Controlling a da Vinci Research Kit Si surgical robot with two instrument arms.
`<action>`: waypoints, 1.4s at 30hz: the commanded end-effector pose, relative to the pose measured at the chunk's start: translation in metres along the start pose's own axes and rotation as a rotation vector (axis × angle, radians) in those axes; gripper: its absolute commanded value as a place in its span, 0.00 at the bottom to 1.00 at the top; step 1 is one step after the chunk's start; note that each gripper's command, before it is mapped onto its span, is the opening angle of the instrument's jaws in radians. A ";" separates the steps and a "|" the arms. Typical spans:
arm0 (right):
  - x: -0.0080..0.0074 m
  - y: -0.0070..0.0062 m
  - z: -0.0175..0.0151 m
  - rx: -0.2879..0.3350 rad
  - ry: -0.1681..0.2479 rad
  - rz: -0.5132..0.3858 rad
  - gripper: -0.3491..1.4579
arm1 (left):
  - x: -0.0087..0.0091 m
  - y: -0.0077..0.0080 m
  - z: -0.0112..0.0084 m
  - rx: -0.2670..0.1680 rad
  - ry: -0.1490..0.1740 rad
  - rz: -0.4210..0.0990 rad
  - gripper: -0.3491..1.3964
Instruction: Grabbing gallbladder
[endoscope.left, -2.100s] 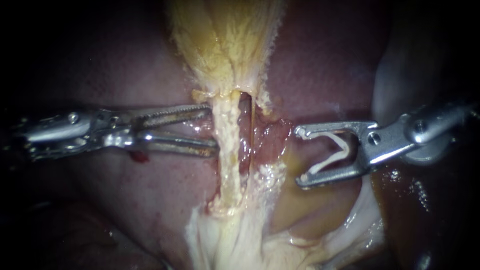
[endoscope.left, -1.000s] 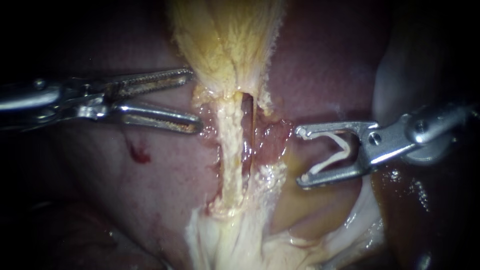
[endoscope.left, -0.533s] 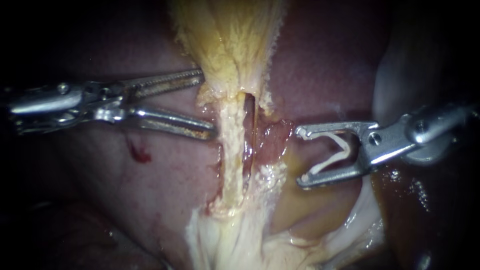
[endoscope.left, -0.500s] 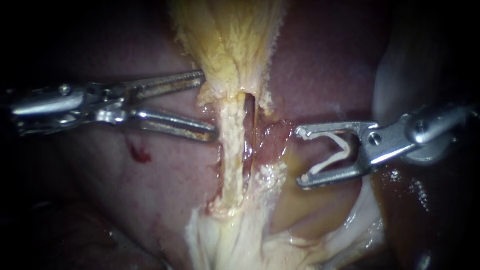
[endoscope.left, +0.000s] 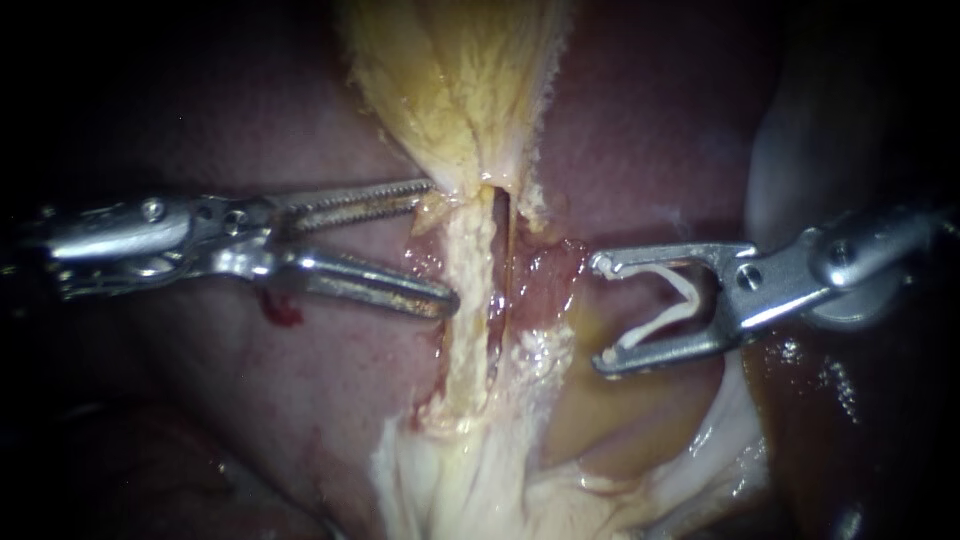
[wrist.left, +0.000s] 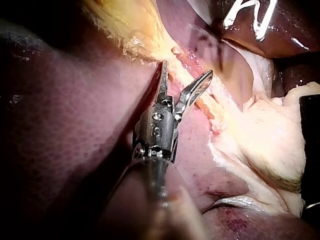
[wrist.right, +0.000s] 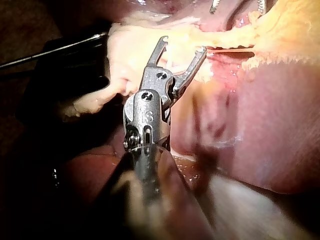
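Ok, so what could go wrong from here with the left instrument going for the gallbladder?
The left instrument's open jaws sit where the gallbladder narrows, so they might close on the pale strand instead. Their toothed faces could tear the wall. A tug could drag tissue toward the right instrument's clip.

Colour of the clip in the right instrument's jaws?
White. The clip shows best in the endoscope view.

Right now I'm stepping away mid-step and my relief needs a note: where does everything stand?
Left instrument: jaws open against the narrow end of the gallbladder, nothing gripped.
Right instrument: jaws hold a white clip, waiting beside the pale strand below the gallbladder.
Done: left jaws lined up.
Left to do: close them on the gallbladder.
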 end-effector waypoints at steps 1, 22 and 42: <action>0.0000 0.0000 0.0000 0.000 0.000 0.000 0.45 | 0.0000 0.0001 0.0001 -0.001 0.001 -0.001 0.53; 0.0001 0.0001 0.0003 -0.001 0.000 0.001 0.45 | 0.0012 0.0029 0.0002 -0.054 0.004 0.003 0.36; 0.0001 0.0000 0.0002 -0.001 0.000 0.001 0.45 | 0.0015 0.0038 -0.0006 -0.063 0.063 -0.008 0.00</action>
